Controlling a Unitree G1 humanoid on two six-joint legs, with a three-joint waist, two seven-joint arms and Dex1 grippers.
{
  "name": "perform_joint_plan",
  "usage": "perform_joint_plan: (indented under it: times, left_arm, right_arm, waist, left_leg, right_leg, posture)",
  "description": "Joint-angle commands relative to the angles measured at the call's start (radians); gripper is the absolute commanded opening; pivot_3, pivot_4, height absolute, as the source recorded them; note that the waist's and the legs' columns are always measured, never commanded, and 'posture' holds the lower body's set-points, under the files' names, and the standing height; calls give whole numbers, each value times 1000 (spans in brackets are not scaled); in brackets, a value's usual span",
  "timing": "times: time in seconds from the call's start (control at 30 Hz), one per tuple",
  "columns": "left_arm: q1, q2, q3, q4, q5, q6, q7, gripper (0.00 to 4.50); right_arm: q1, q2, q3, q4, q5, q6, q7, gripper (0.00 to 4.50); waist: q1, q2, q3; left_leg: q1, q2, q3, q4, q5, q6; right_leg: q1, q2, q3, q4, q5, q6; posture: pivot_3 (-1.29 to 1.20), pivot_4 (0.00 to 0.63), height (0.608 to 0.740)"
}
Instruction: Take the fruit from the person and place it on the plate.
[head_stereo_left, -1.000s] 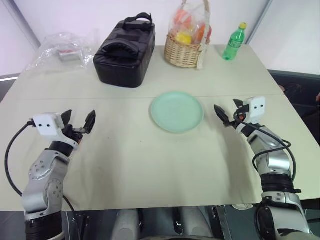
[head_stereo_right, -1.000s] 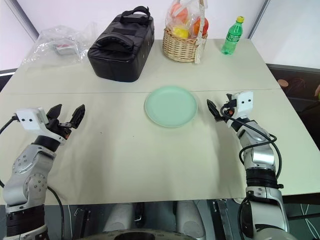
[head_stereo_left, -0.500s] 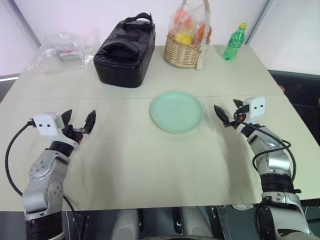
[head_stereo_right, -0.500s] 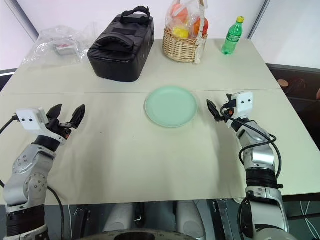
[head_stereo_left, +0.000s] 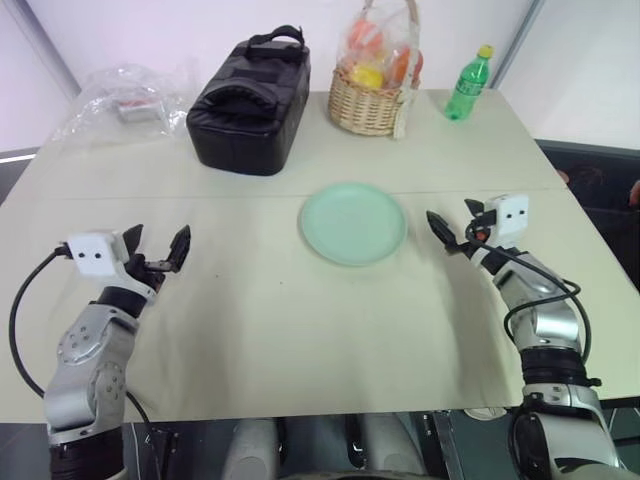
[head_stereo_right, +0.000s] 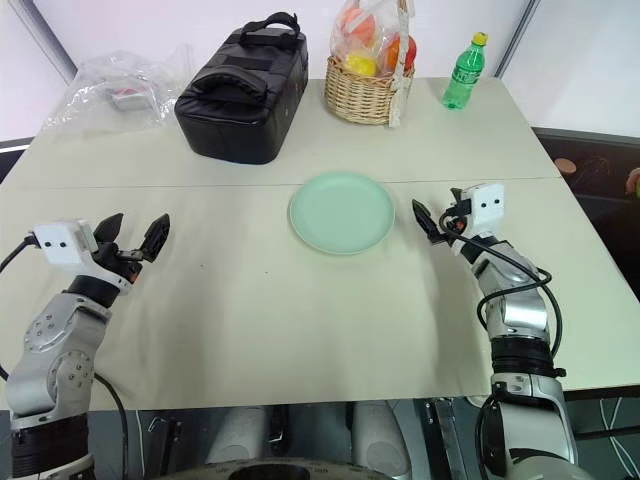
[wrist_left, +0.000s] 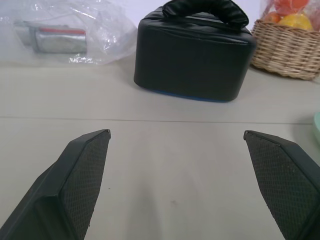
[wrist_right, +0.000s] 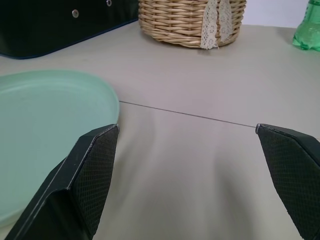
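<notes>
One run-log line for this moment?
phase: awaiting handover | left gripper: open, empty | right gripper: open, empty, beside plate | plate: bare

The worktop (head_stereo_left: 300, 330) is a pale beige with a thin dark seam across it. The plate (head_stereo_left: 354, 223) is mint green. The bag (head_stereo_left: 250, 92) is black, with a blue line at its base. The woven basket (head_stereo_left: 365, 105) is tan, holding orange and yellow fruits in clear wrap. The bottle (head_stereo_left: 468, 85) is green with a yellow cap. Both tools, left (head_stereo_left: 156, 247) and right (head_stereo_left: 456, 229), have black fingers with a cross-hatched pattern.

No legible text anywhere.
</notes>
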Motion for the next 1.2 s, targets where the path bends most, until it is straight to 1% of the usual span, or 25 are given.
perform_joint_plan:
  times: [0.03, 0.77, 0.87, 0.93, 1.03, 1.1, 1.2]
  left_arm:
    - [-11, 11, 9, -27, 2, -24, -4, 4471]
    - [-23, 11, 7, -23, 10, -20, -16, 4471]
    - [-42, 29, 16, -26, -3, -13, -30, 4471]
    - [-63, 83, 8, -80, -83, 32, -120, 4471]
    - [-68, 191, -9, -183, -260, 163, -255, 4471]
    - [-98, 266, 13, -203, -357, 239, -295, 4471]
    - [-142, 364, 46, -192, -434, 307, -332, 4471]
  right_arm:
    - [-19, 0, -9, -12, 0, -22, 0, 4500]
    - [-12, 1, -9, -24, 1, -22, -2, 4500]
    - [-16, 2, -6, -22, 1, -20, -1, 4500]
    - [-15, 1, -7, -24, 2, -16, -1, 4500]
    - [-14, -3, -4, -27, 1, -9, 1, 4500]
    - [-16, -6, -4, -30, 2, -5, 2, 4500]
    - [-15, -13, -7, -44, 5, 4, 2, 4500]
  waist:
    - [0, 0, 0]
    - [0, 0, 0]
    - [0, 0, 0]
    - [0, 0, 0]
    - [-1, 0, 0]
    - [-1, 0, 0]
    - [-2, 0, 0]
  left_leg:
    - [0, 0, 0, 0, 0, 0]
    - [0, 0, 0, 0, 0, 0]
    - [0, 0, 0, 0, 0, 0]
    - [0, 0, 0, 0, 0, 0]
    - [0, 0, 0, 0, 0, 0]
    - [0, 0, 0, 0, 0, 0]
    - [0, 0, 0, 0, 0, 0]
  right_leg:
    - [0, 0, 0, 0, 0, 0]
    - [0, 0, 0, 0, 0, 0]
    - [0, 0, 0, 0, 0, 0]
    - [0, 0, 0, 0, 0, 0]
    - [0, 0, 0, 0, 0, 0]
    - [0, 0, 0, 0, 0, 0]
    - [0, 0, 0, 0, 0, 0]
  posture:
    - [0, 150, 740]
    - [0, 150, 740]
    - [0, 150, 740]
    - [0, 150, 740]
    - [0, 150, 740]
    - [0, 150, 740]
    - [0, 150, 740]
